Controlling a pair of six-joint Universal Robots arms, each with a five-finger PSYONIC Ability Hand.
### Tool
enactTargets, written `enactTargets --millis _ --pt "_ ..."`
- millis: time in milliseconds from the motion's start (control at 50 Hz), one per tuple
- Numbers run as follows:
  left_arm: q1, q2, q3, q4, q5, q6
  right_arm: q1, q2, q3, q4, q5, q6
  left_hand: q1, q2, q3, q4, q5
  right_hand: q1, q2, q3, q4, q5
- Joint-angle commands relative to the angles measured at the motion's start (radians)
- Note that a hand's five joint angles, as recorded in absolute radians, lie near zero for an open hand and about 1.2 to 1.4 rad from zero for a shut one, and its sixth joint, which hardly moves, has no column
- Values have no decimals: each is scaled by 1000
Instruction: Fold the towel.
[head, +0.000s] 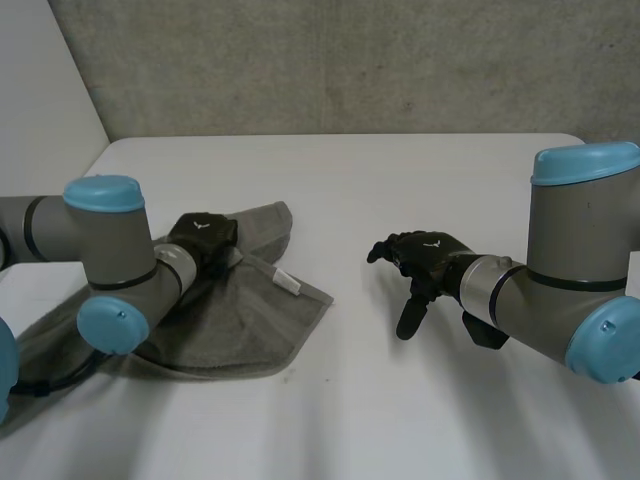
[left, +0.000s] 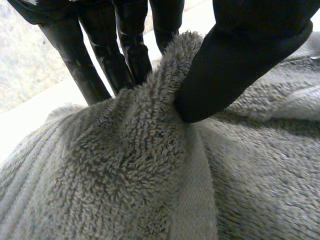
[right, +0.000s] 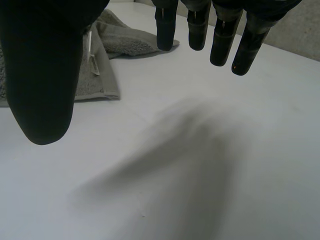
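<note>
A grey towel (head: 245, 315) lies rumpled on the left half of the white table (head: 400, 200), a white label (head: 288, 281) showing on its upper layer. My left hand (head: 203, 240) rests on the towel's far part, near its back edge. In the left wrist view the thumb (left: 235, 65) and fingers (left: 125, 50) pinch a raised ridge of towel (left: 150, 150) between them. My right hand (head: 425, 265) hovers over bare table to the right of the towel, fingers (right: 220, 35) straight and spread, thumb (right: 42, 75) apart, holding nothing. The towel's near corner (right: 100, 75) lies beyond that thumb.
A grey wall (head: 350, 60) runs behind the table's far edge. Bare table (right: 200, 165) stretches under my right hand and toward the front. My left arm (head: 100, 260) lies across the towel's left part.
</note>
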Motion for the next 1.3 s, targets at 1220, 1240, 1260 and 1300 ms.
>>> enactTargets --millis 1220,1240,1260,1300 --pt "-270 987 -148 -84 -107 60 183 216 -637 -266 -99 375 290 279 280 280 288 1184 1161 1182 1161 1169" --pt "-269 987 -148 -84 -107 60 148 155 -622 -281 -27 319 290 279 280 280 288 1184 1161 1182 1161 1169" --pt "-237 979 -147 -63 -109 55 110 95 -589 -307 37 254 290 279 280 280 288 1184 1161 1182 1161 1169" --pt "-206 973 -147 -38 -109 52 86 29 -543 -344 86 199 290 279 280 280 288 1184 1161 1182 1161 1169"
